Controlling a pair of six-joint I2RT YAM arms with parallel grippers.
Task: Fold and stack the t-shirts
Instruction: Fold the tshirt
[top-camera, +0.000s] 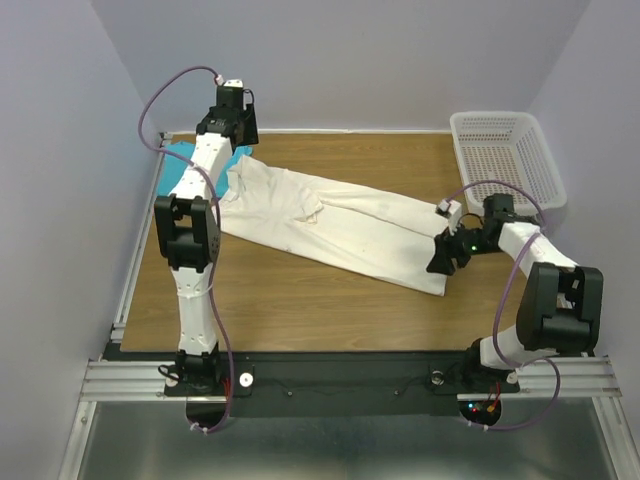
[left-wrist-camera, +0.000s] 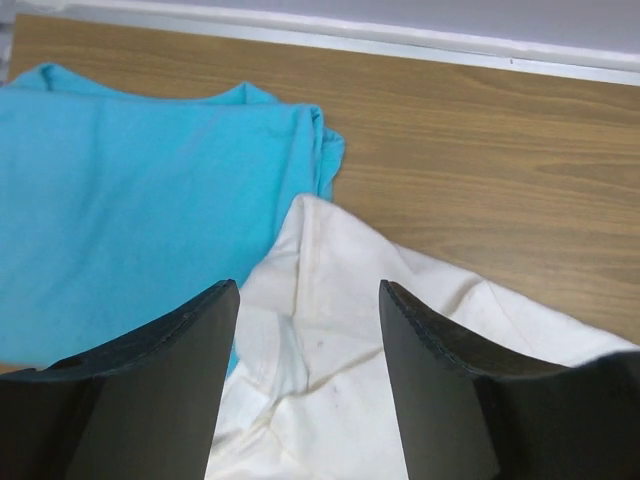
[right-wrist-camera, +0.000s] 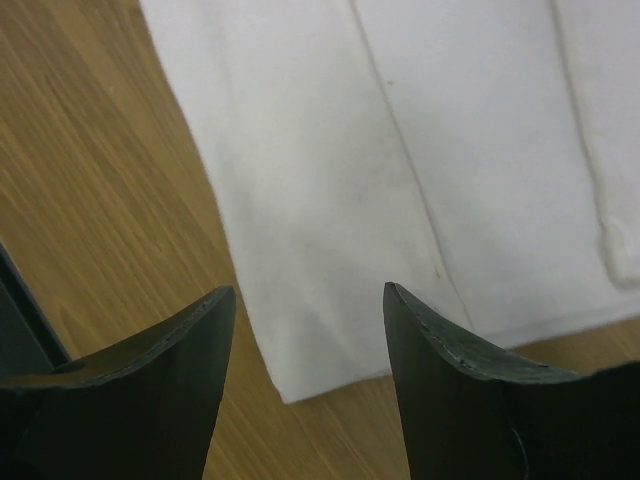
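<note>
here, a rumpled cream shirt (top-camera: 330, 225) stretches mid-frame on a woodgrain table (top-camera: 300, 310); a smooth turquoise shirt (left-wrist-camera: 120, 190) lies upper left. left gripper (left-wrist-camera: 308, 300) and right gripper (right-wrist-camera: 310, 300) gape, empty.

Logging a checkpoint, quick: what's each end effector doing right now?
Left end effector: open, empty, above the cream shirt.
Right end effector: open, empty, above its corner.
</note>
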